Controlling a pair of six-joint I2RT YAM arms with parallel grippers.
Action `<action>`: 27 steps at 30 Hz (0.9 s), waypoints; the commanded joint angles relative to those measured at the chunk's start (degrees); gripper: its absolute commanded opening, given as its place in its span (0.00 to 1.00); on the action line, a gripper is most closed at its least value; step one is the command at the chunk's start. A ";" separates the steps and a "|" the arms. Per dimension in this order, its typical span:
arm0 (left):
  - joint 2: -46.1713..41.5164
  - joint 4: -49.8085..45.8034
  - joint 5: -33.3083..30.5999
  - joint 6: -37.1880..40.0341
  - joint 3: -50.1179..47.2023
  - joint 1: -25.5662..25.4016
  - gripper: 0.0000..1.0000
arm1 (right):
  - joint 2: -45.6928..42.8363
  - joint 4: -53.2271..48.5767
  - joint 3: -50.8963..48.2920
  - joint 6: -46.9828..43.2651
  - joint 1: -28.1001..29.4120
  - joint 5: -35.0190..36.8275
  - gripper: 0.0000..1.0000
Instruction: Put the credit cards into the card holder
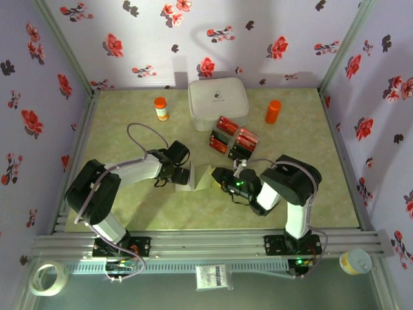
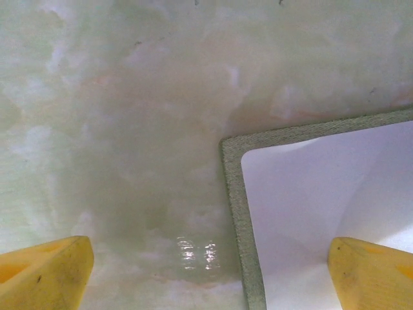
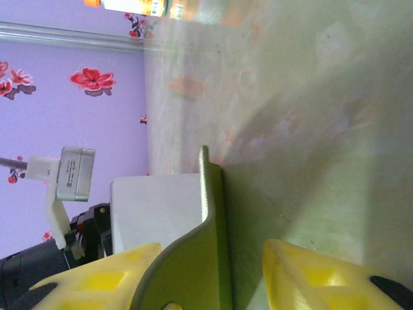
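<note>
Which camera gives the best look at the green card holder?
The top external view: most of the card holder shows there, opened. The left wrist view catches one corner, the right wrist view a flap edge-on.

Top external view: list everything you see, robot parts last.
card holder: one, olive-green with a pale inside, open between the two pincers
credit cards: a cluster, red and dark, count unclear, just in front of the white box
white box: one, white, back centre of the table
labelled bottle: one, orange, left of the box
plain bottle: one, orange, right of the box
tape roll: one, pale, near left corner, off the table
table: one, pale green
left pincer: one, yellow fingers, open over the holder's edge
right pincer: one, yellow fingers, open astride the holder's raised flap
</note>
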 commanded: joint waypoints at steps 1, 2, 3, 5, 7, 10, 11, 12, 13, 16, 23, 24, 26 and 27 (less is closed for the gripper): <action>-1.43 -2.69 -2.21 1.45 2.37 0.09 0.94 | -2.60 -1.13 -1.61 -1.16 -0.66 1.00 0.48; -1.58 -2.92 -2.09 1.49 2.77 -0.05 0.94 | -3.72 -2.15 -1.87 -1.32 -0.90 1.07 0.48; -1.76 -3.17 -2.04 1.56 3.20 -0.15 0.94 | -4.75 -3.25 -2.08 -1.69 -1.15 1.19 0.49; -2.10 -3.52 -1.99 1.58 3.83 -0.43 0.94 | -8.49 -7.67 -2.19 -2.72 -1.51 1.31 0.49; -2.39 -3.66 -1.88 1.59 4.35 -0.76 0.94 | -13.19 -14.24 -1.82 -4.62 -1.72 1.74 0.50; -2.59 -3.76 -1.47 1.58 4.97 -1.10 0.94 | -22.72 -29.45 0.37 -9.14 -1.69 3.06 0.52; -2.53 -3.75 -1.25 1.51 5.23 -1.27 0.94 | -26.25 -35.67 1.69 -11.12 -1.64 3.62 0.53; -2.50 -3.75 -1.05 1.43 5.40 -1.41 0.94 | -29.60 -42.00 3.27 -13.08 -1.56 4.48 0.54; -2.33 -3.84 -1.00 1.41 5.59 -1.58 0.94 | -31.97 -47.36 4.92 -15.16 -1.58 5.09 0.54; -2.11 -3.85 -0.66 1.15 5.87 -2.17 0.94 | -37.30 -60.75 10.30 -20.73 -1.45 6.12 0.54; -2.43 -3.59 -0.29 -0.11 5.37 -3.41 0.93 | -32.94 -65.10 17.64 -23.58 -0.23 2.19 0.42; -2.55 -3.57 -0.27 -0.25 5.26 -3.56 0.93 | -31.42 -64.43 18.29 -23.35 0.23 1.80 0.39; -2.83 -3.57 -0.37 -0.65 4.94 -3.76 0.93 | -28.64 -63.03 19.55 -23.00 1.44 1.14 0.33; -2.97 -3.62 -0.34 -0.91 4.74 -3.86 0.93 | -27.02 -62.69 20.52 -22.93 2.09 0.87 0.30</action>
